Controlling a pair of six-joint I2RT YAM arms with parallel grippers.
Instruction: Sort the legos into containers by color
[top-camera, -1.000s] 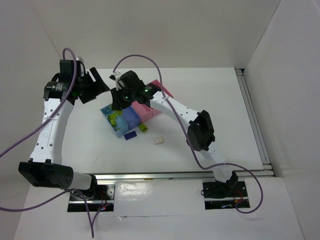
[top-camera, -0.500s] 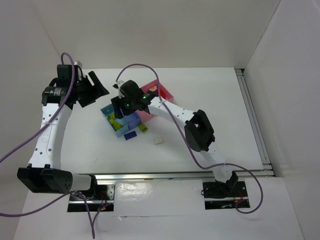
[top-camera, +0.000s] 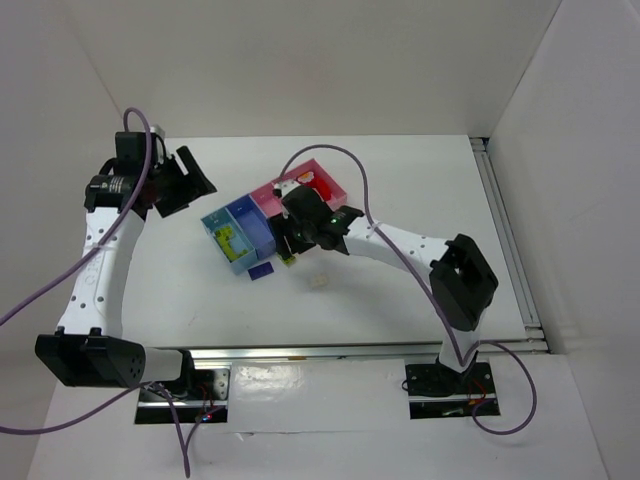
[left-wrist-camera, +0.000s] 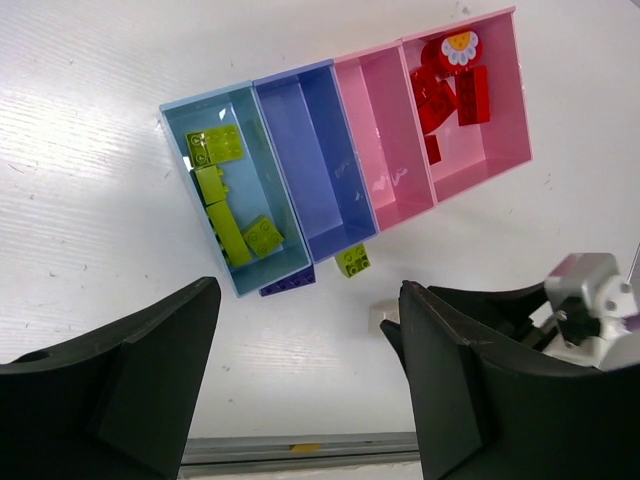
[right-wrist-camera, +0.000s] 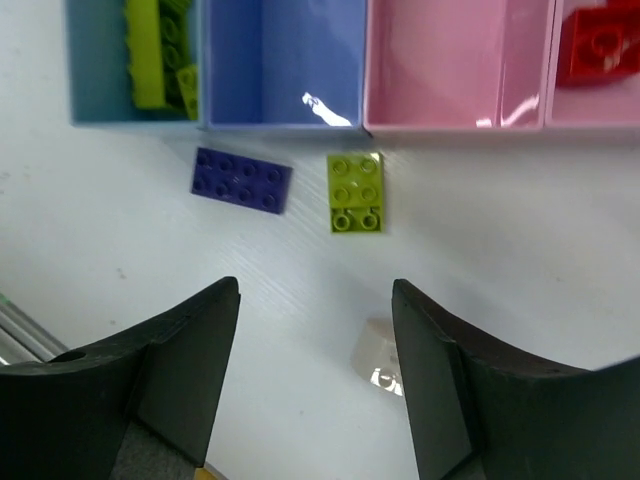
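Observation:
The containers are a joined row: a light blue tray (left-wrist-camera: 250, 190) holding several lime green legos (left-wrist-camera: 215, 146), an empty medium blue tray (left-wrist-camera: 315, 160), an empty pink tray (left-wrist-camera: 385, 130), and a pink tray (left-wrist-camera: 480, 150) with red legos (left-wrist-camera: 445, 90). On the table just in front of the trays lie a purple brick (right-wrist-camera: 241, 180), a lime green brick (right-wrist-camera: 355, 192) and a cream brick (right-wrist-camera: 378, 358). My right gripper (right-wrist-camera: 315, 300) hangs open above these loose bricks, holding nothing. My left gripper (left-wrist-camera: 308, 295) is open and empty, high up to the left of the trays.
The right arm (top-camera: 400, 240) reaches across from the right, over the table beside the pink trays. The left arm (top-camera: 100, 250) runs up the left side. A metal rail (top-camera: 330, 350) borders the near table edge.
My right gripper went from shut to open. It moved from over the light blue tray to the table in front of the trays. The left gripper shifted only slightly.

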